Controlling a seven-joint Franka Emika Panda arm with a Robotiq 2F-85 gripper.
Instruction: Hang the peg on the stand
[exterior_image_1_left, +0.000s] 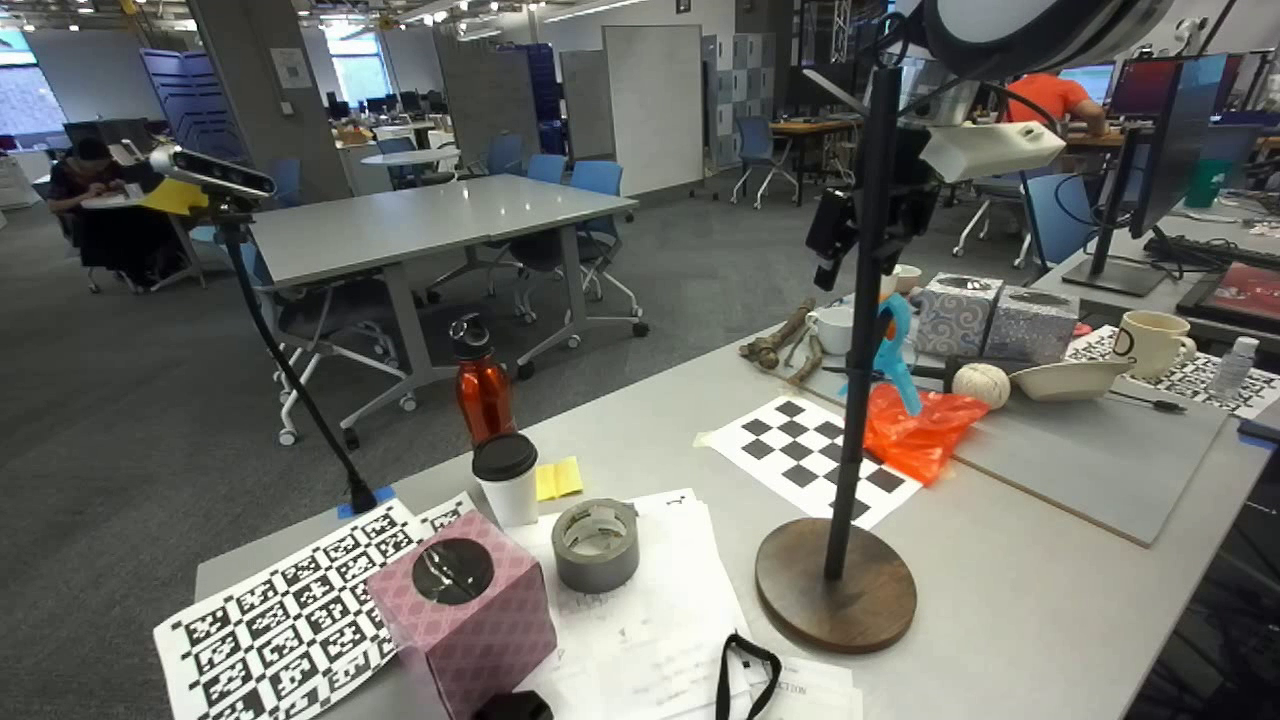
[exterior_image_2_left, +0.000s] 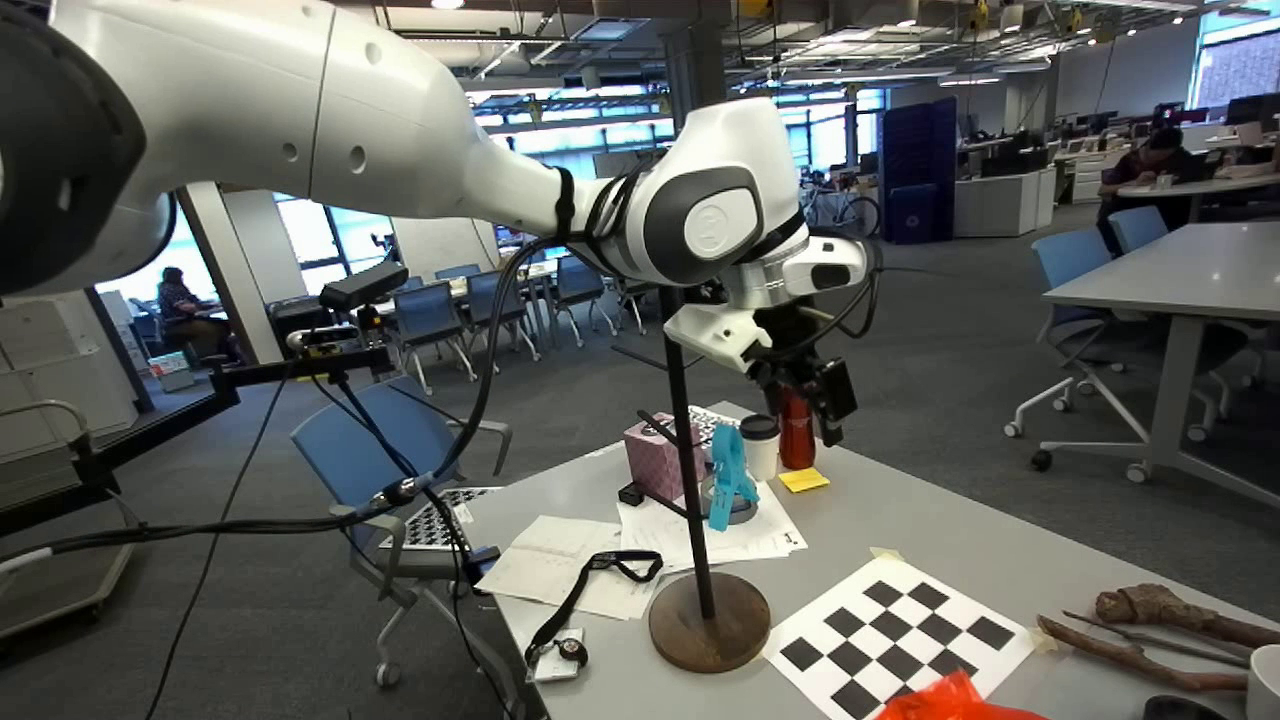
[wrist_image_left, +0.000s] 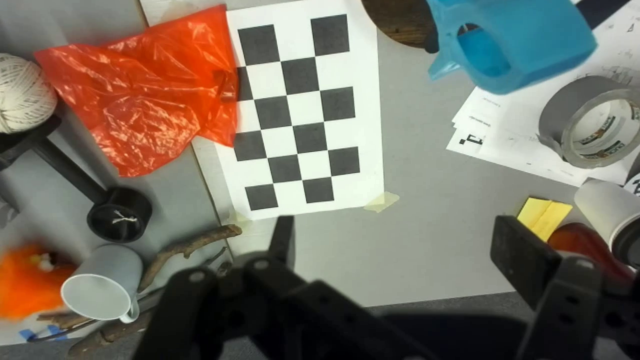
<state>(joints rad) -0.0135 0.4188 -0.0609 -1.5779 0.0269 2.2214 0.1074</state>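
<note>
Cream mug (exterior_image_1_left: 1152, 345) reads “D”, well apart from gripper (wrist_image_left: 400, 245); jaws parted wide, clear of light-blue peg (wrist_image_left: 547, 42). Grey table (wrist_image_left: 430, 200) below them, office carpet (exterior_image_1_left: 700, 265) beyond.

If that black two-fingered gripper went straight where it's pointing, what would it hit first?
Probably the flat grey tabletop, though depth is unclear: the black-and-white checkered paper sheet lies close to that line, so the open gripper might land there instead.

Gripper (wrist_image_left: 395, 245) had jaws wide apart in wrist view. Peg (wrist_image_left: 542, 42) showed top right, stand base (wrist_image_left: 400, 22) just left of it. Red bag (wrist_image_left: 145, 95) overlapped checkerboard (wrist_image_left: 305, 115).
</note>
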